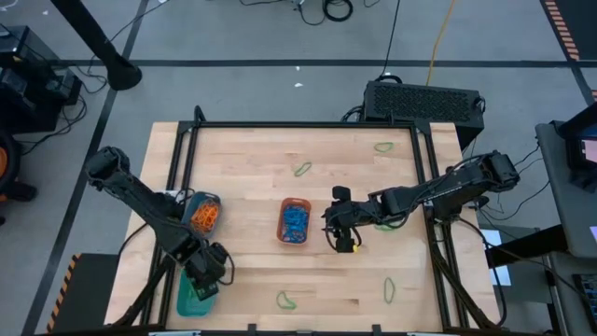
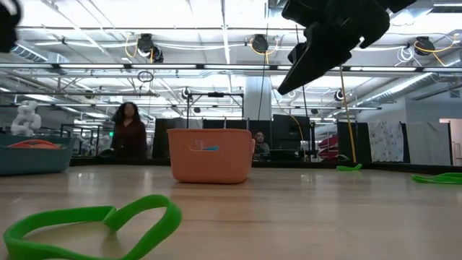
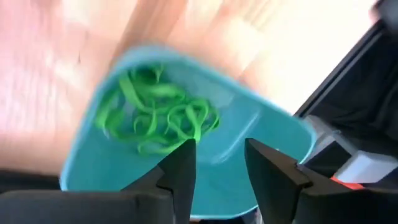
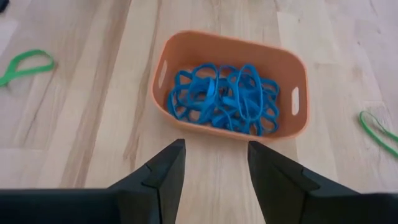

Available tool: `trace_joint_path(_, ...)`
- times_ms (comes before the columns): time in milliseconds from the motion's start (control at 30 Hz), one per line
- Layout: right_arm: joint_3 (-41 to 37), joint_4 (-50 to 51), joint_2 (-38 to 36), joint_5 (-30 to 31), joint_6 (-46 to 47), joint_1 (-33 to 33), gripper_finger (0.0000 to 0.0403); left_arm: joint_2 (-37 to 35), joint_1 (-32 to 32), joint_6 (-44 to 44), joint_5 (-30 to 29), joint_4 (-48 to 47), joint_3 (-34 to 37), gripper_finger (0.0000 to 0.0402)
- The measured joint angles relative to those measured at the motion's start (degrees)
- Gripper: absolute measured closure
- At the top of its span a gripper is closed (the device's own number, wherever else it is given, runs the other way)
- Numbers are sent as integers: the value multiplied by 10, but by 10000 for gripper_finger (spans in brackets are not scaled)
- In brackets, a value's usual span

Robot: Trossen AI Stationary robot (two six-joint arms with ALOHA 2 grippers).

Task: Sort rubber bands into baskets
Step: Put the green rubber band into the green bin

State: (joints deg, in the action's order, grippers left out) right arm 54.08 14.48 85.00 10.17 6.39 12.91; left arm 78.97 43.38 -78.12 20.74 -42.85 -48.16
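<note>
Hovering over the teal basket (image 1: 193, 301) at the table's near left corner, the left tool (image 3: 217, 163) has its two dark fingers spread apart with nothing between them; the left wrist view shows a heap of green rubber bands (image 3: 155, 117) lying inside that basket below the fingers. The right tool (image 4: 211, 163) hangs above the wooden table (image 1: 252, 177) just right of the orange basket (image 1: 295, 222), which stands near the table's middle; its fingers are also spread and empty. The right wrist view shows the orange basket holding a tangle of blue rubber bands (image 4: 224, 99). A rectangular blue-teal basket (image 1: 202, 212) sits to the left, beside the left arm, and holds orange rubber bands (image 1: 205, 217). Loose green bands lie scattered on the bare wood: one far from the camera near the table's far right corner (image 1: 383, 147), one left of it toward the middle (image 1: 302, 169), one near the front edge by the middle (image 1: 285, 300), and one near the front right (image 1: 389, 290). A small yellow piece (image 1: 355, 245) shows just beside the right tool; what it is cannot be told. In the low view a green band (image 2: 94, 224) lies close in the foreground, the orange basket stands behind it, and a person (image 2: 130, 133) stands in the room beyond the table.
</note>
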Motion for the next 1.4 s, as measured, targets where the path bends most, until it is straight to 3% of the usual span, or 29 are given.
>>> trace_joint_path(100, 0, 19, 0, 0, 8, 0, 236, -15, -25, 50, -32, 0, 0, 258)
trace_joint_path(233, 0, 63, 0, 0, 52, 0, 236, -27, -55, 149, -131, 6, 0, 258)
trace_joint_path(333, 0, 106, 0, -10, 93, 0, 236, -28, -69, 237, -229, 12, 0, 258)
trace_joint_path(567, 0, 233, 0, -100, 200, 0, 236, -25, -78, 486, -502, 113, 0, 258)
trace_joint_path(700, 0, 315, 0, -120, 254, 2, 236, -25, -81, 594, -597, 144, 0, 258)
trace_joint_path(833, 0, 403, 0, -120, 303, 4, 236, -29, -106, 652, -601, 177, 20, 258)
trace_joint_path(1000, 0, 474, 0, -117, 345, 20, 236, -58, -159, 683, -539, 247, 94, 258)
trace_joint_path(1133, -4, 466, 0, -73, 323, 35, 236, -94, -197, 730, -478, 382, 149, 258)
trace_joint_path(1267, -23, 455, 0, -72, 310, 21, 236, -111, -222, 810, -386, 530, 167, 258)
trace_joint_path(1400, -67, 413, 0, -85, 301, -1, 236, -112, -236, 878, -357, 612, 167, 258)
